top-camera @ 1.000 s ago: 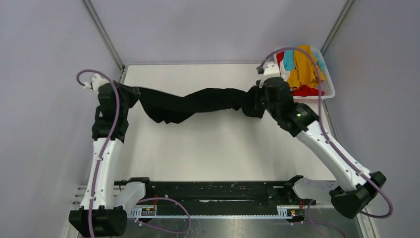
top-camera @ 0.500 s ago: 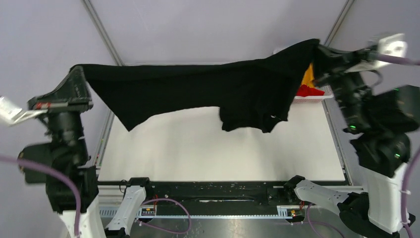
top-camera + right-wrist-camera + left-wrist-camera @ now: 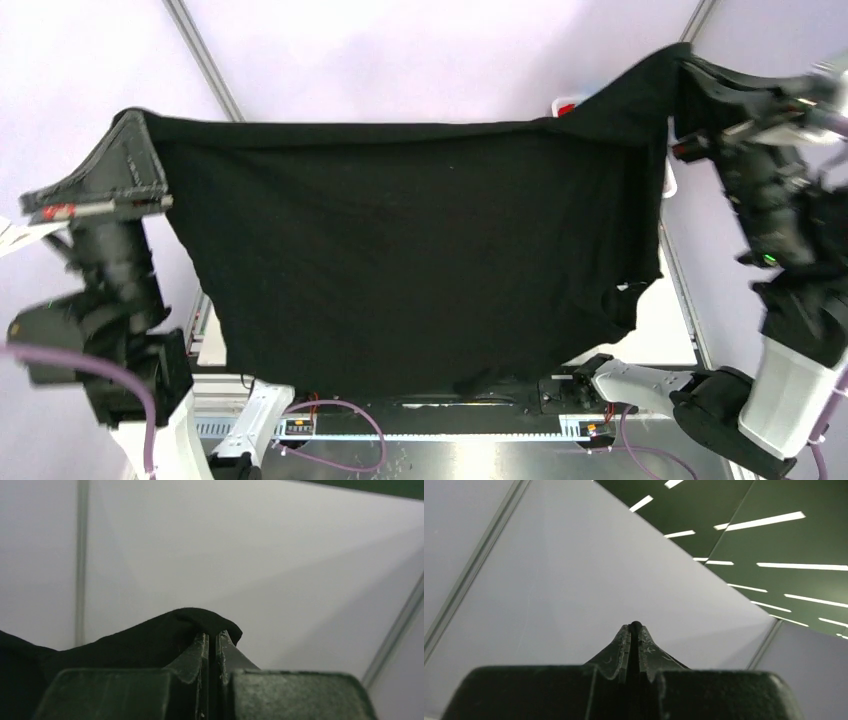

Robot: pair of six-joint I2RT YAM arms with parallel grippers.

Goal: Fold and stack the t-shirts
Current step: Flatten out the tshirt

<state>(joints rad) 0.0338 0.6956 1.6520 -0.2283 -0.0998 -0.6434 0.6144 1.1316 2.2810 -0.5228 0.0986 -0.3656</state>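
Note:
The large black t-shirt [image 3: 410, 250] hangs spread wide in the air between both arms and hides most of the table in the top view. My left gripper [image 3: 135, 120] is shut on its upper left corner; in the left wrist view my left gripper [image 3: 635, 627] pinches a thin black edge. My right gripper [image 3: 685, 55] is shut on the upper right corner; in the right wrist view black fabric [image 3: 150, 640] bunches over my right gripper [image 3: 212, 636]. The other coloured t-shirts are hidden behind the black one.
A sliver of the white basket [image 3: 566, 105] shows above the shirt's top edge at the back right. A strip of the white table [image 3: 660, 330] shows at the right. The black rail [image 3: 420, 400] with the arm bases runs along the near edge.
Both arms have lifted high and moved apart. The black t-shirt went from a twisted rope lying low over the table to a wide hanging sheet that now covers the basket.

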